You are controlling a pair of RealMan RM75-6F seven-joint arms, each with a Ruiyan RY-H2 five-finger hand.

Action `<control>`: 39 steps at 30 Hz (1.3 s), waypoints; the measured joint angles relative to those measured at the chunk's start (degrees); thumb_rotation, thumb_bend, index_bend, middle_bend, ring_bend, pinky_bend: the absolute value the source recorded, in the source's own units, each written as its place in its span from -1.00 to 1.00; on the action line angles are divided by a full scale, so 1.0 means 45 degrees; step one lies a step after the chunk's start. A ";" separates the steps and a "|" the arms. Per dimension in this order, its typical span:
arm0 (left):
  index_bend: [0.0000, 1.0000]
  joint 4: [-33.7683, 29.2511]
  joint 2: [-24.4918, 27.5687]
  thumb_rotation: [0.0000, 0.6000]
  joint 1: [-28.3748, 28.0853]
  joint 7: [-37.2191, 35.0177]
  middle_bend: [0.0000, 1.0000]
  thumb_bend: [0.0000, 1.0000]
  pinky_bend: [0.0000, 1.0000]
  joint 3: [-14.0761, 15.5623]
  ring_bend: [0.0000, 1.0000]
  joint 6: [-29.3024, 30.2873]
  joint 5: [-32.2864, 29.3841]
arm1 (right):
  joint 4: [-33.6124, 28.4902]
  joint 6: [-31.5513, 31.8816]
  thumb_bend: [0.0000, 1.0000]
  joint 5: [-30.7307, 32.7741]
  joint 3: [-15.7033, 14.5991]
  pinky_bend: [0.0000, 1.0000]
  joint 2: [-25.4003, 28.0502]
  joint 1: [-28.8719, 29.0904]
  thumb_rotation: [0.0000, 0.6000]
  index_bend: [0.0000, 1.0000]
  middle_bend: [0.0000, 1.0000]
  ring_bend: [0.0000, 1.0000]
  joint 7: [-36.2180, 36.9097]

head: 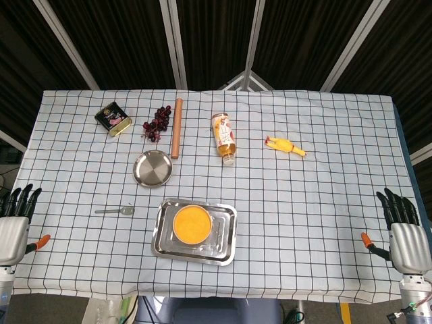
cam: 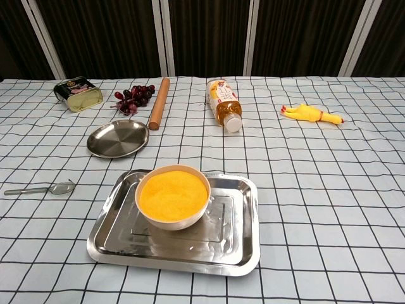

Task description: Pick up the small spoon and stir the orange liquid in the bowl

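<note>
— Reading any labels? Showing print on the bottle and the tin, but too small to make out in either view.

— Lying where, the spoon?

— Lying flat on the checked cloth, just left of the tray, bowl end pointing toward the tray, handle pointing toward the left edge. Sitting well apart from the left hand, which is hanging at the table's left edge, below and left of the spoon.

— And the bowl?

— Standing in the tray, filled with orange liquid, near the table's front edge.

— Posing how, the hands?

— Holding nothing, both. Left hand resting with dark fingers pointing up the table and slightly apart, orange-tipped thumb sticking out toward the tray. Right hand mirroring that at the right edge, fingers extended, thumb jutting inward. Staying outside the chest view, both.

— Lying farther back?

— Plate beside a rolling pin, grapes, and a rubber chicken to the right.
</note>
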 measured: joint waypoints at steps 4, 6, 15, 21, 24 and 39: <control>-1.00 -0.0026 0.0007 1.00 0.0007 0.0025 -1.00 -1.00 -0.92 0.0012 -1.00 -0.0067 -0.0014 | 0.0020 0.0051 -0.35 -0.0133 -0.0016 -1.00 -0.0010 0.0003 1.00 -1.00 -1.00 -1.00 0.0111; -1.00 -0.0071 0.0022 1.00 0.0015 0.0022 -1.00 -1.00 -0.92 0.0014 -1.00 -0.0095 -0.0021 | 0.0022 0.0048 -0.35 -0.0179 -0.0049 -1.00 -0.0013 0.0002 1.00 -1.00 -1.00 -1.00 0.0141; -0.79 -0.0288 0.0026 1.00 -0.0229 0.0327 -0.99 -0.80 -0.61 -0.0144 -0.97 -0.0688 -0.0389 | -0.0018 -0.0086 -0.35 -0.0274 -0.0157 -1.00 -0.0011 0.0017 1.00 -1.00 -1.00 -1.00 0.0265; -0.59 -0.0622 -0.0076 1.00 -0.0821 0.1115 -0.49 -0.69 -0.18 -0.0578 -0.51 -0.1634 -0.1283 | -0.0093 -0.0267 -0.36 -0.0289 -0.0232 -1.00 0.0043 0.0069 1.00 -1.00 -1.00 -1.00 0.0299; -0.49 -0.0689 -0.0243 1.00 -0.1221 0.1881 -0.01 -0.68 0.21 -0.0858 -0.05 -0.2103 -0.1852 | -0.0140 -0.0358 -0.36 -0.0274 -0.0257 -1.00 0.0105 0.0082 1.00 -1.00 -1.00 -1.00 0.0381; -0.03 -0.0452 -0.2317 1.00 -0.3351 0.5826 0.97 -0.30 0.94 -0.1851 0.85 -0.3879 -0.5508 | -0.0236 -0.0392 -0.36 -0.0229 -0.0276 -1.00 0.0227 0.0059 1.00 -1.00 -1.00 -1.00 0.0738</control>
